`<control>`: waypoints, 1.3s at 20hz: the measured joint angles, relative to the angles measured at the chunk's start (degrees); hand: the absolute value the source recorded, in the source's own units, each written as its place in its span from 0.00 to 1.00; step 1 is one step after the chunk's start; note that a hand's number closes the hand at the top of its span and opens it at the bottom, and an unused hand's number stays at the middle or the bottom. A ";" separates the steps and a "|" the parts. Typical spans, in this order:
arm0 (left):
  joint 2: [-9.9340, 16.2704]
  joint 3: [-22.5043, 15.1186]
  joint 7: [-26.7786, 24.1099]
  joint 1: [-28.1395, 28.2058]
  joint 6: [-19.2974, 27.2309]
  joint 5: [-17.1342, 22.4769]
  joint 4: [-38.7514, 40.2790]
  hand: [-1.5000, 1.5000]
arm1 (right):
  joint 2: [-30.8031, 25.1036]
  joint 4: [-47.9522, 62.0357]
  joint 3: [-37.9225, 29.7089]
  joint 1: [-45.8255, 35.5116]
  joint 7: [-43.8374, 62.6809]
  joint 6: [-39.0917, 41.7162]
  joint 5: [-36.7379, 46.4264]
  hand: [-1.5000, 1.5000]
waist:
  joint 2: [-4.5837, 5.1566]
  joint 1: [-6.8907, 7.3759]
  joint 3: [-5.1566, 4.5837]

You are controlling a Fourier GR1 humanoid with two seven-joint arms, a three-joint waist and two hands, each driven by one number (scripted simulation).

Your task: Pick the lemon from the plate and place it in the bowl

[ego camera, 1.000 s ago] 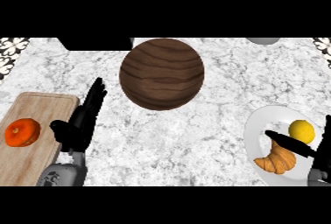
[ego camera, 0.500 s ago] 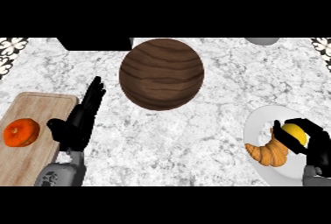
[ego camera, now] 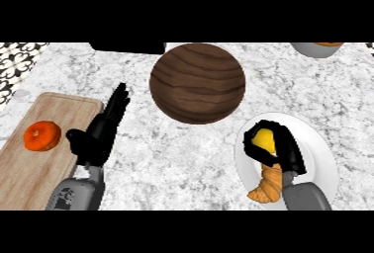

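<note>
We log the right robot hand (ego camera: 286, 148) with fingers and thumb curled round the lemon (ego camera: 263, 142), which sits over the upper part of the white plate (ego camera: 321, 163). Half a second ago the same hand was only closing on the fruit; a full second ago it lay flat across the plate with straight fingers. We cannot tell whether the lemon is lifted off the plate. The croissant (ego camera: 266, 187) lies on the plate's lower part, partly under the wrist. The left robot hand (ego camera: 99, 133) is unchanged: open, fingers straight and pointing up, resting at the right edge of the wooden cutting board (ego camera: 29, 163). An orange fruit (ego camera: 41, 136) sits on that board. The dark wooden bowl (ego camera: 197, 82) stands on the marble worktop (ego camera: 182, 163), up and left of the plate.
</note>
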 measured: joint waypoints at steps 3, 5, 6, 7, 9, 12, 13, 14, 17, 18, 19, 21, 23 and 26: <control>-0.54 -1.10 0.07 -0.74 -0.78 0.01 0.70 0.50 | 2.63 -1.85 11.67 -3.67 -3.94 6.52 -1.61 1.00 | 0.12 2.02 0.30; -0.50 -1.06 -0.04 -0.88 -0.75 -0.10 1.06 0.50 | 3.57 -4.02 18.67 -5.66 -5.69 8.87 -4.22 1.00 | 0.08 1.68 0.41; -0.62 -0.99 -0.01 -0.75 -0.33 -0.31 0.92 0.50 | 3.89 -5.89 22.01 -6.30 -6.19 9.26 -5.35 1.00 | -0.05 1.15 0.43; -0.43 -0.50 0.03 -0.93 -0.29 -0.11 1.09 0.50 | 4.15 -7.97 25.27 -7.10 -6.06 9.04 -6.40 1.00 | -0.11 0.50 0.43; -0.35 0.09 -0.02 -1.27 0.43 -0.47 1.55 0.50 | 4.50 -11.66 31.17 -8.62 -5.42 6.81 -7.09 1.00 | -0.15 -0.94 0.44; -0.07 1.25 -0.58 -0.99 0.86 -0.28 2.36 0.50 | 4.78 -18.78 37.72 -11.82 -0.75 2.85 -6.17 1.00 | -0.22 -2.58 0.42; 0.27 1.63 -0.63 -0.67 0.72 -0.08 2.15 0.50 | 4.84 -21.58 38.82 -13.25 1.89 2.46 -5.48 1.00 | -0.28 -2.98 0.41; 0.05 1.35 -0.71 -0.09 1.17 -0.48 1.57 0.50 | 4.88 -24.39 39.96 -14.53 5.11 2.00 -4.68 1.00 | -0.34 -3.32 0.40; 0.01 1.59 -1.74 0.32 1.21 -0.59 2.30 0.50 | 4.97 -29.79 41.21 -20.86 15.01 0.61 -2.75 1.00 | -0.31 -3.93 0.39; -0.09 1.48 -1.95 1.00 1.36 -0.74 2.02 0.50 | 4.99 -31.10 41.04 -23.19 18.53 0.69 -2.35 1.00 | -0.31 -4.00 0.39; 0.11 1.62 -1.67 1.42 0.93 -0.29 1.40 0.50 | 5.00 -30.86 40.75 -25.87 20.95 0.10 -2.27 1.00 | -0.28 -3.96 0.39; 0.02 1.29 -1.50 2.11 1.01 -0.54 0.56 0.50 | 5.02 -31.64 39.90 -30.80 26.56 -0.05 -2.26 1.00 | -0.25 -3.98 0.40; 0.26 1.56 -1.06 1.89 0.74 -0.30 0.27 0.50 | 5.03 -31.11 38.47 -36.71 31.76 -1.07 -3.27 1.00 | -0.21 -3.92 0.38; 0.26 1.43 -0.97 2.38 0.52 -0.30 -0.23 0.50 | 5.04 -29.00 35.61 -43.74 36.46 -2.24 -4.69 1.00 | -0.15 -3.92 0.39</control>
